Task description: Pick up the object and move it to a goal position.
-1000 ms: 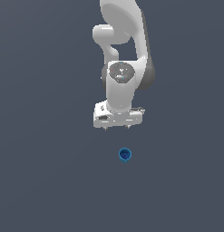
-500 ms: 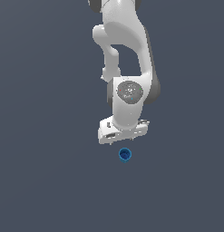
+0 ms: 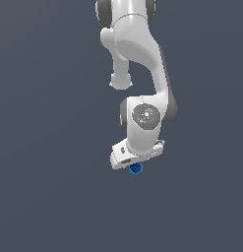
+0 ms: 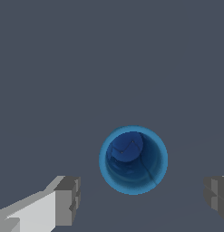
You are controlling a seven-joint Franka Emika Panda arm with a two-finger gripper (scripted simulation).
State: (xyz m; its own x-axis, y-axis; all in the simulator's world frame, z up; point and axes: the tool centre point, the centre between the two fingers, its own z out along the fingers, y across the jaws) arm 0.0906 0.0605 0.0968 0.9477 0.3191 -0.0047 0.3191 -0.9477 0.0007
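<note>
We're dropping the gripper (image 4: 139, 199) down from well above the blue cup (image 4: 133, 160); fingers (image 4: 68, 199) are now spread apart above it, so more lowering looks next.

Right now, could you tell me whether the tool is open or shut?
Open: in the wrist view the tool's fingers stand wide apart, clear of the blue cup.

Flat, even simulator light is seen on a dim slate ground; no cast shadows or glare. The arm (image 3: 142, 74) is shaded darker along one flank. Edges are rendered softly jagged, without focus blur.
</note>
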